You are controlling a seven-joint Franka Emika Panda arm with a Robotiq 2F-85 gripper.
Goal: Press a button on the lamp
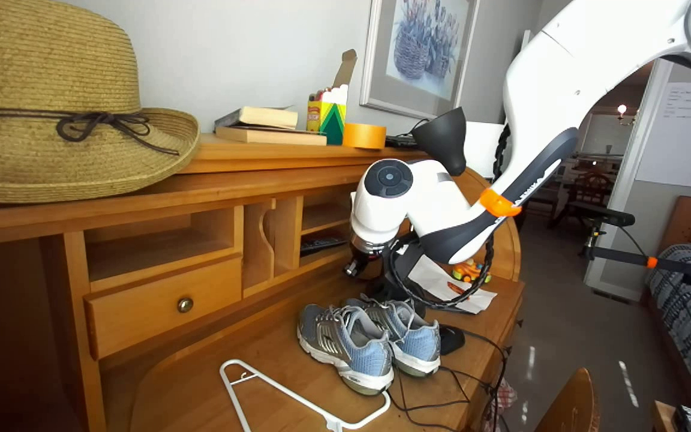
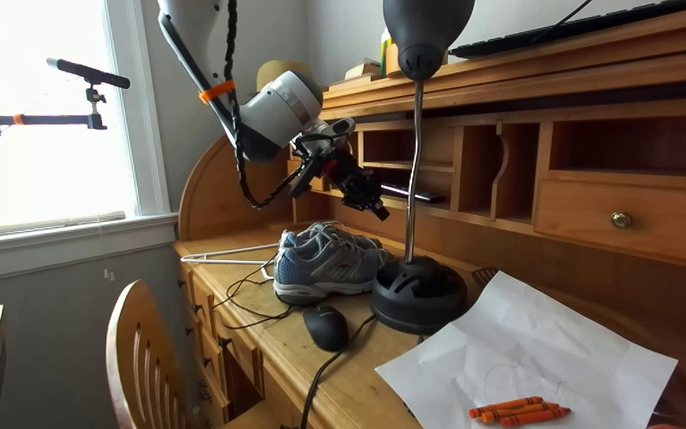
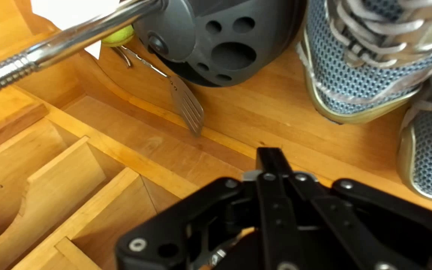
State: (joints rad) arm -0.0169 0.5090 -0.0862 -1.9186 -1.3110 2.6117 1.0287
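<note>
The lamp has a black cone-shaped head above the desk's upper shelf. In an exterior view its head tops a thin silver gooseneck stem. Its round black base stands on the desk. In the wrist view the base is at the top, with a small round button-like knob by the foot of the stem. My gripper is shut and empty, tips together. In both exterior views the gripper hangs above the desk, higher than the base and apart from it.
Grey-blue shoes stand beside the base. A mouse, cords, a paper sheet with orange crayons, a spatula and a white hanger lie on the desk. Wooden cubbies line the back.
</note>
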